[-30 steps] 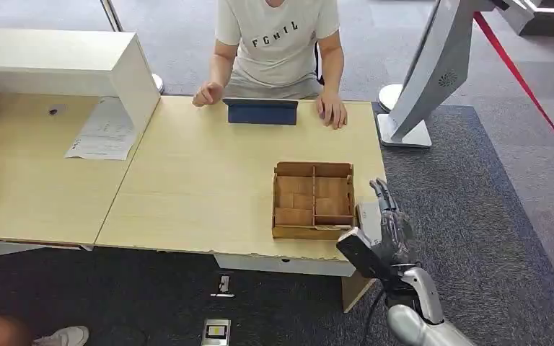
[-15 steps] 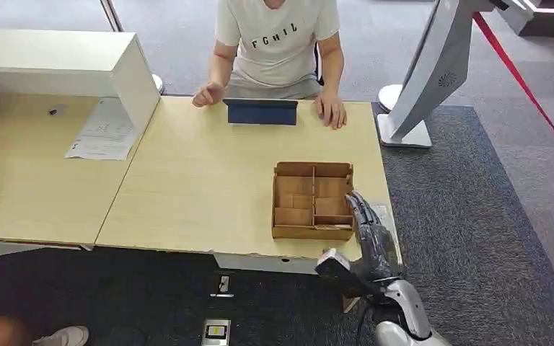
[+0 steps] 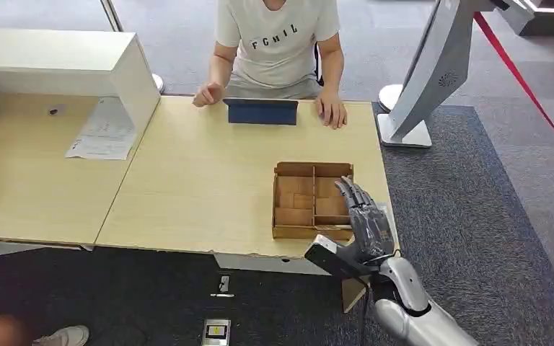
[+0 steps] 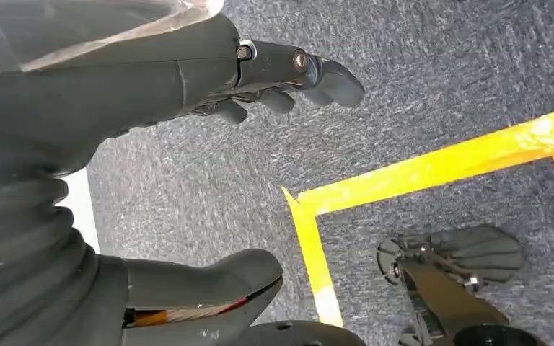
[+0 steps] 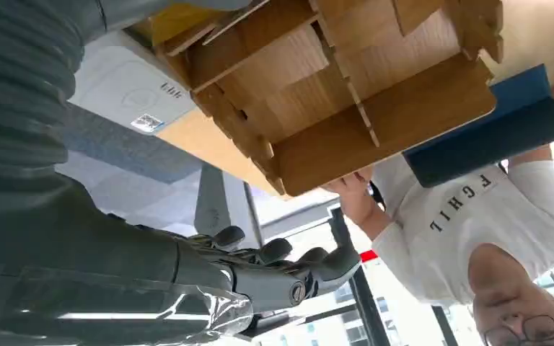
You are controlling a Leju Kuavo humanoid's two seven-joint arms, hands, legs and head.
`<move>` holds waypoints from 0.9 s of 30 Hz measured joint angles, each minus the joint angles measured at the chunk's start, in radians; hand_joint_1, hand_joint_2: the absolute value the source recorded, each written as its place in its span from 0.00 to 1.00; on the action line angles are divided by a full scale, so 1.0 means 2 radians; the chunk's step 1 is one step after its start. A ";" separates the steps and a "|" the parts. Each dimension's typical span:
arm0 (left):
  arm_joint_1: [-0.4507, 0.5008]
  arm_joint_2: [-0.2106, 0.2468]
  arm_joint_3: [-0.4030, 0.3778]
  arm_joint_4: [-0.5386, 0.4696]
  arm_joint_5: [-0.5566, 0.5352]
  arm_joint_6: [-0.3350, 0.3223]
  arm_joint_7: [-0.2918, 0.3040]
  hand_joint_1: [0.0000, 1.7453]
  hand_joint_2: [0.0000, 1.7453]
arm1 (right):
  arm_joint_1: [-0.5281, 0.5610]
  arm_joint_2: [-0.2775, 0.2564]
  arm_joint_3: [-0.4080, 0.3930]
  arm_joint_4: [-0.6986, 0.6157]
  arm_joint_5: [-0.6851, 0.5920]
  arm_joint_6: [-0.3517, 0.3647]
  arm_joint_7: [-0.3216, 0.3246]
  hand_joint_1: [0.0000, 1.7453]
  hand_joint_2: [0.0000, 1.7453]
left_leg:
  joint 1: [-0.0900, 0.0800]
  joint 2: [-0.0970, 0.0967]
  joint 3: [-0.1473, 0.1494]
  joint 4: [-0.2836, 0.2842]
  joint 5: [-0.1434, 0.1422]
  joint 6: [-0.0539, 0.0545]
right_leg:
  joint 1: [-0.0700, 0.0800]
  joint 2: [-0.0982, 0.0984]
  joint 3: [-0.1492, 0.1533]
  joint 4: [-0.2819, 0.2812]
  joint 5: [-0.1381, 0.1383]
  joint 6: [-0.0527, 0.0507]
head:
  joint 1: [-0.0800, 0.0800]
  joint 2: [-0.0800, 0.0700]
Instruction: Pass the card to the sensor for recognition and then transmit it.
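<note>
Right hand, fingers spread, above wooden tray

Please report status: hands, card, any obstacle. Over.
Right hand open, over right edge of wooden box. Left hand open, hanging above carpet. Card: cannot tell. Nothing blocks.

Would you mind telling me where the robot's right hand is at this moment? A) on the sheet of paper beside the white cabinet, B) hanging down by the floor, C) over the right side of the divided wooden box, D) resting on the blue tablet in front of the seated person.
C: in the head view the right hand reaches over the right side of the wooden box, fingers apart, holding nothing.
</note>
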 joint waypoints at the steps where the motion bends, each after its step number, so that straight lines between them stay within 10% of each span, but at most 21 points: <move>1: -0.001 0.000 0.000 0.000 -0.001 -0.001 0.001 0.00 1.00 | -0.003 -0.002 0.000 0.002 0.000 0.002 0.001 0.00 1.00 | 0.000 0.000 0.000 0.000 0.000 0.000 | 0.000 0.000 0.000 0.000 0.000 0.000 | 0.000 0.000; 27: -0.007 0.003 -0.003 0.000 0.003 -0.002 0.005 0.00 1.00 | -0.015 -0.009 0.022 0.043 -0.029 0.006 -0.009 0.00 1.00 | 0.000 0.000 0.000 0.000 0.000 0.000 | 0.000 0.000 0.000 0.000 0.000 0.000 | 0.000 0.000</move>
